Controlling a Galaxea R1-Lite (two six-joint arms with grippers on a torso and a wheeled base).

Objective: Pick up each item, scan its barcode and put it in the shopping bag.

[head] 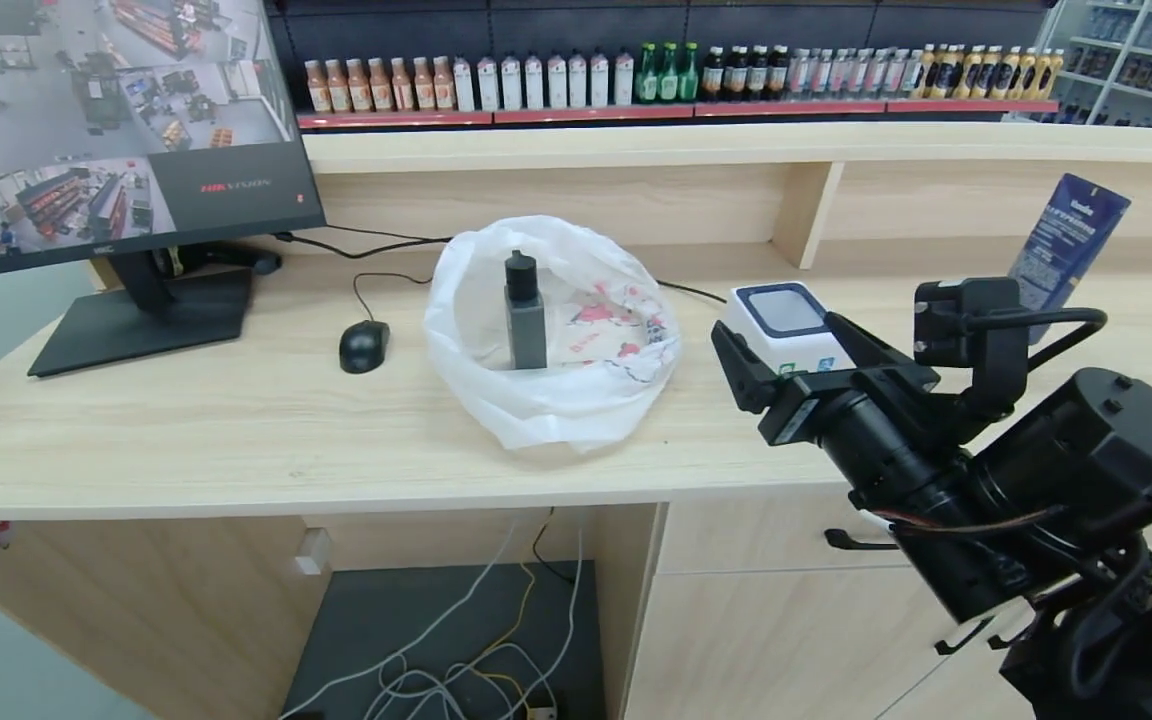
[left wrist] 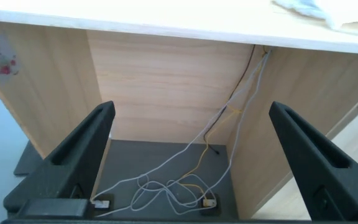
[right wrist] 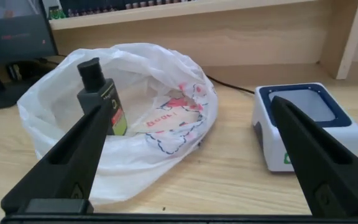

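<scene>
A white plastic shopping bag [head: 576, 390] lies open in the middle of the wooden counter [head: 186, 440]. A dark grey bottle [head: 525, 315] with a black cap stands upright inside it. To the bag's right sits the white barcode scanner [head: 786, 320] with its blue-rimmed window. My right gripper [head: 774, 332] hovers open and empty just in front of the scanner. The right wrist view has the bottle [right wrist: 98, 99], the bag [right wrist: 166, 155] and the scanner [right wrist: 303, 124] beyond that open gripper [right wrist: 190, 102]. My left gripper [left wrist: 192, 109] is open and empty below the counter's edge, facing the recess under it.
A monitor [head: 86, 130] on a black stand fills the counter's left, with a black mouse [head: 363, 346] beside the bag. A blue tube [head: 1071, 235] stands at the far right. A raised ledge runs behind; drinks line a shelf [head: 676, 75]. Loose cables [left wrist: 179, 180] lie under the counter.
</scene>
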